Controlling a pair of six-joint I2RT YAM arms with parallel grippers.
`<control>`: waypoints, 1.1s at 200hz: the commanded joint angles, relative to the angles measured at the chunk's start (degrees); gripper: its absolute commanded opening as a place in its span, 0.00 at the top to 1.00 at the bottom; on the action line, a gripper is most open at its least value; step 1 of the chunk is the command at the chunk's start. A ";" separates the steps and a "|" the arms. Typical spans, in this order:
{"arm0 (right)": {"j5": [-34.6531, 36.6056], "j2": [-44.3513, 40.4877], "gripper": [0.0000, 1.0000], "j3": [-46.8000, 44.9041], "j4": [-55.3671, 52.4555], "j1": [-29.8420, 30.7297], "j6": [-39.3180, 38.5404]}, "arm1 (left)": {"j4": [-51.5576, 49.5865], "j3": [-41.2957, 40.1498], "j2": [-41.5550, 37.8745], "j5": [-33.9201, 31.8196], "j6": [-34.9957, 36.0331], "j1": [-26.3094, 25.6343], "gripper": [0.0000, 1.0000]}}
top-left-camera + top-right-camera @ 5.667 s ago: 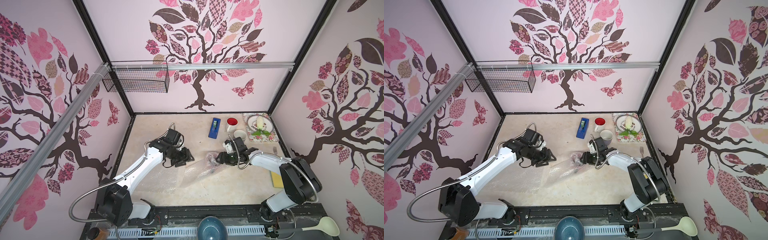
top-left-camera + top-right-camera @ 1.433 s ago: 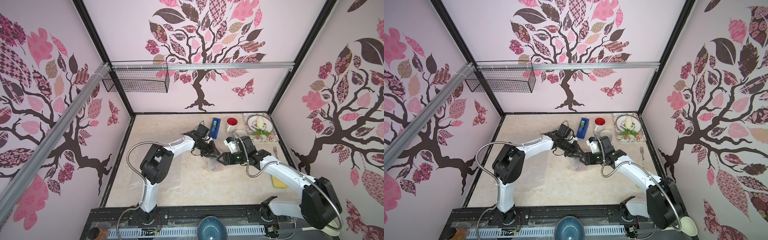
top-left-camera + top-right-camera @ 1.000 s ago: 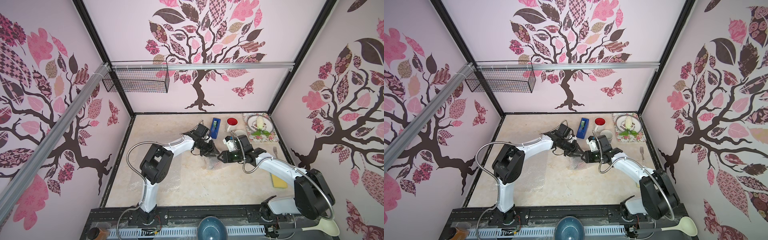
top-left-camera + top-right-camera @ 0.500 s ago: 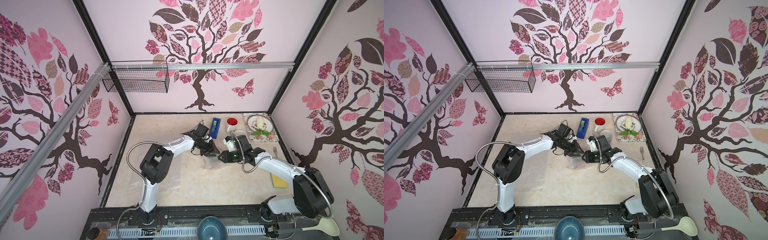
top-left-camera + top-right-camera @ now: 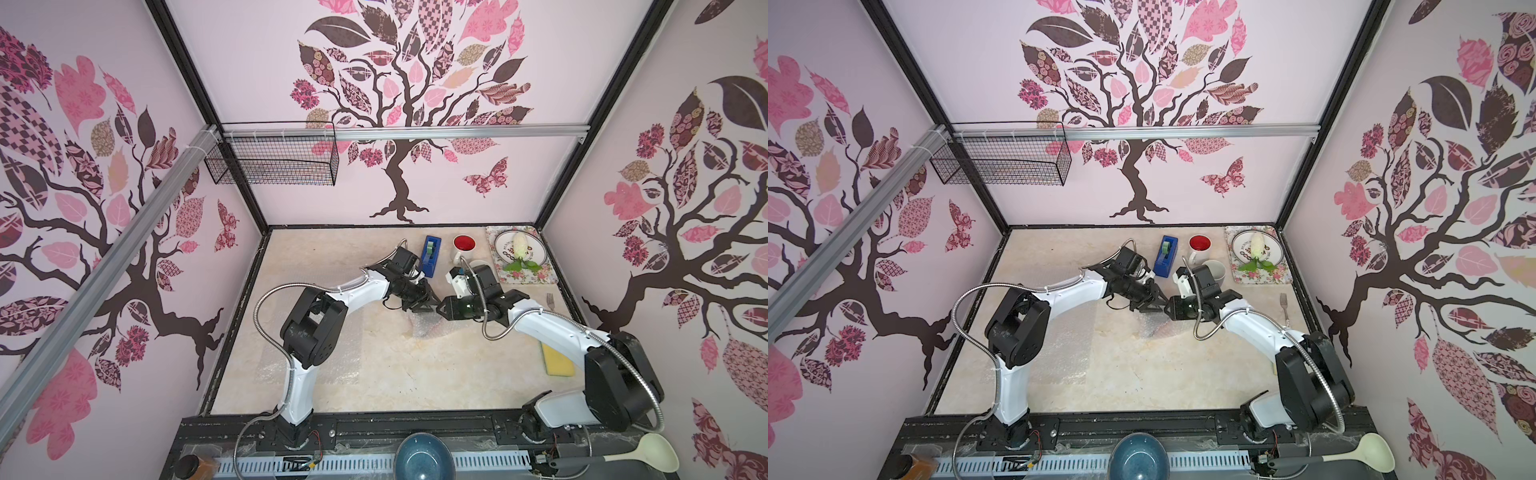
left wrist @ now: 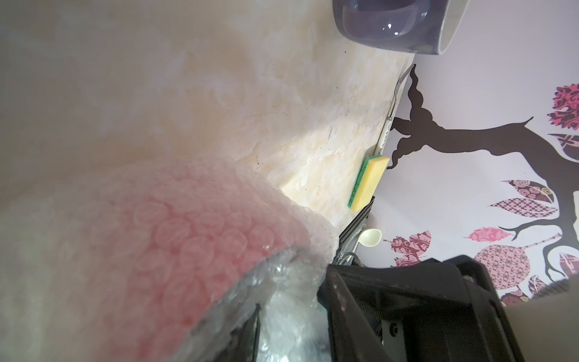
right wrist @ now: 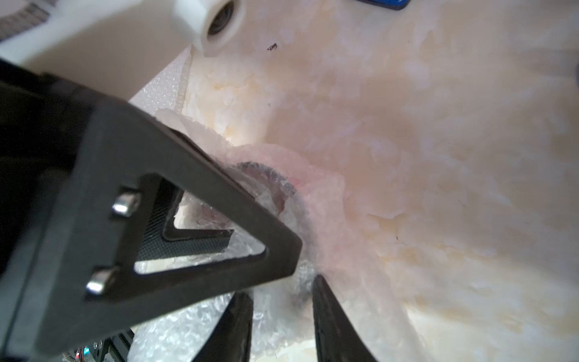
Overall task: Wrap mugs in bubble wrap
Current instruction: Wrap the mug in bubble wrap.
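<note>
Where both arms meet mid-surface [image 5: 415,374], the red mug [image 6: 188,244] lies swathed in bubble wrap [image 5: 430,330]. Left gripper [image 5: 428,306] and right gripper [image 5: 444,311] sit tip to tip at the bundle's far end. Jaws on each part-way apart, wrap between them; clamped or loose, cannot tell.

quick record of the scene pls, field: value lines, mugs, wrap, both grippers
red mug: mid-table, covered in bubble wrap
left gripper: at the bundle, facing the right gripper; open or shut unclear
right gripper: at the bundle, wrap between its fingers; grip unclear
lavender mug: unwrapped, just behind the right gripper
white mug: unwrapped, upright, beside the tape dispenser
spare sheet: flat by the left arm's base
</note>
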 commanded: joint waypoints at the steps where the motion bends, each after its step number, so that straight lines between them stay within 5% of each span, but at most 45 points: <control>1: 1.05 1.57 0.69 0.18 0.50 0.20 0.48 | 3.29 0.65 0.77 -0.01 -0.98 -0.26 0.63; 79: 0.61 0.84 1.00 -0.56 0.71 0.22 0.35 | 5.08 2.46 -1.50 -1.47 -3.82 0.81 0.54; 130: 1.18 1.28 1.00 -0.13 0.68 0.29 1.35 | 1.75 4.15 -10.01 -5.13 -5.14 6.60 0.45; 156: 1.83 1.47 1.00 0.26 0.36 0.37 1.35 | -8.84 3.94 -15.14 -7.86 0.67 9.25 0.42; 182: 2.34 1.72 1.00 0.46 -0.20 0.32 1.09 | -17.42 -0.40 -16.87 -4.59 7.90 9.47 0.42; 220: 1.93 2.25 1.00 0.63 -0.15 0.34 1.52 | -14.12 -6.70 -15.59 -2.67 10.14 7.43 0.45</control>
